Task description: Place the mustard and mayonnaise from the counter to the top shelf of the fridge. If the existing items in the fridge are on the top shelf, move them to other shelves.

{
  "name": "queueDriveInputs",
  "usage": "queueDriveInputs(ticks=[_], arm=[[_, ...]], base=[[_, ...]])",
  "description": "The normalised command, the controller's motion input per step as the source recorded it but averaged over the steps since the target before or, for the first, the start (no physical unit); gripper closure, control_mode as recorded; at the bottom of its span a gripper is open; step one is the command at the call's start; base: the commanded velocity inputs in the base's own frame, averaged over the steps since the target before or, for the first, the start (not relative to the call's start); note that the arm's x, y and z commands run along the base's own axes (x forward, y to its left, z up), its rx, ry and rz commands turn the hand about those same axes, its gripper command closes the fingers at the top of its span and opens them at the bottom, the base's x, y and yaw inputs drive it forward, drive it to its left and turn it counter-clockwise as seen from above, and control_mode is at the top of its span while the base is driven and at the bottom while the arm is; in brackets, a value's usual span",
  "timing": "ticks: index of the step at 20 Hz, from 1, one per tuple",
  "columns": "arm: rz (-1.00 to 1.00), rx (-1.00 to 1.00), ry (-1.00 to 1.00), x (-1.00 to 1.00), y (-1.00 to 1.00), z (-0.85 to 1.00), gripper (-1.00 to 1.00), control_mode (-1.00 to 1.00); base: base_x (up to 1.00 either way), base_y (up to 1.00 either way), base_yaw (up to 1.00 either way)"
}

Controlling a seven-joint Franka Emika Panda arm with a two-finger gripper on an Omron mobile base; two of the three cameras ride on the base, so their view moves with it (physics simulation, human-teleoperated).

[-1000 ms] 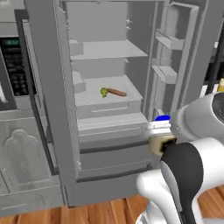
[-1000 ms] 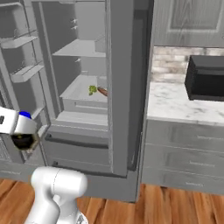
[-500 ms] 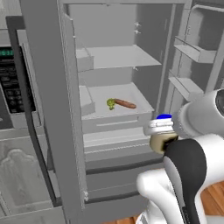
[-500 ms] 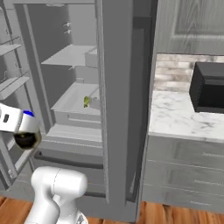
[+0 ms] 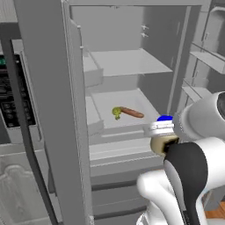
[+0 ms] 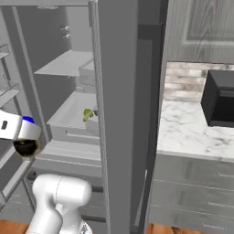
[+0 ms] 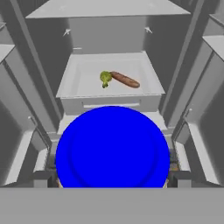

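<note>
The base rolls closer; the fridge [image 5: 52, 110] looms larger, jaws clamped on the mayonnaise [image 7: 112, 146], the top shelf [image 5: 127, 61] now within reach.

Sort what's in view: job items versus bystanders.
Job: mayonnaise held in the tool; fridge; top shelf; broccoli floret and sausage on a lower shelf; counter.
Bystanders: black microwave; oven.
</note>
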Motion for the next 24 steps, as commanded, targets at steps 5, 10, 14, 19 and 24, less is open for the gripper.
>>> queueDriveInputs(ticks=[5,10,14,19,24], arm=[[0.00,0.00,0.00,0.00,0.00,0.00,1.00,1.00],[0.00,-0.03,-0.08,0.28,0.01,0.44,1.00,-1.00],[0.00,-0.03,-0.19,0.55,0.00,0.91,1.00,-1.00],[0.00,0.00,-0.11,0.73,-0.14,0.75,1.00,-1.00],[0.00,0.00,-0.03,0.99,-0.20,0.13,1.00,-1.00]], base=[[0.47,0.24,0.00],[0.12,0.07,0.00],[0.00,0.00,0.00],[0.00,0.00,0.00],[0.00,0.00,0.00]])
